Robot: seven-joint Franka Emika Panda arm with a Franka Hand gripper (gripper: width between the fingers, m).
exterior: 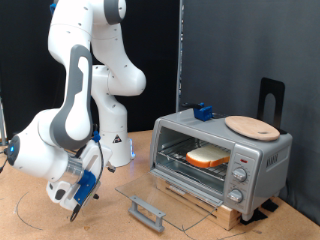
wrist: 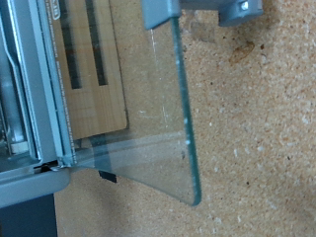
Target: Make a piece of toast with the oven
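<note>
The oven (exterior: 225, 158) stands at the exterior view's right on a wooden slat base, its glass door (exterior: 165, 197) folded down flat and open. The piece of toast (exterior: 208, 156) lies on the wire rack inside. My gripper (exterior: 77, 207) hangs low over the table at the exterior view's lower left, away from the door's grey handle (exterior: 147, 212), with nothing seen between its fingers. The wrist view shows the open glass door (wrist: 148, 118), its handle (wrist: 163, 10), the oven's front frame (wrist: 39, 89) and the slat base (wrist: 94, 69); my fingers do not show there.
A round light wooden board (exterior: 251, 126) and a small blue object (exterior: 205, 112) lie on top of the oven. A black stand (exterior: 271, 100) rises behind it. The table is brown particle board (wrist: 257, 128). The arm's white base (exterior: 115, 135) stands behind the gripper.
</note>
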